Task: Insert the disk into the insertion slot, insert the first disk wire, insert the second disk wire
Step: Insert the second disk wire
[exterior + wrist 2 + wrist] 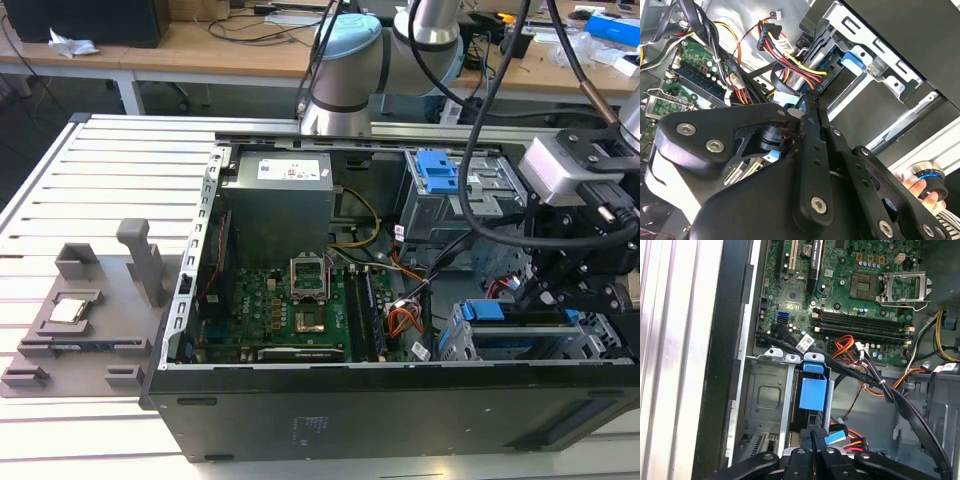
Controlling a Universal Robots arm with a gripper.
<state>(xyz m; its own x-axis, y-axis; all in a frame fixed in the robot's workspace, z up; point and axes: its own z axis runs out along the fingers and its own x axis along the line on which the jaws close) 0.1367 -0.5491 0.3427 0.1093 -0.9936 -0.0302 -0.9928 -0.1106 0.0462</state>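
Slatted metal workbench (120, 170) is topped by an open computer case (300, 410). Disk (812, 394) is seated in insertion slot (771, 390). Gripper (816, 437) is pinched nearly closed on a wire connector (835, 437) beside the disk.

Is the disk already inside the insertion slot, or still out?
Inside. The disk sits within the insertion slot; its blue carrier lies between the cage walls.
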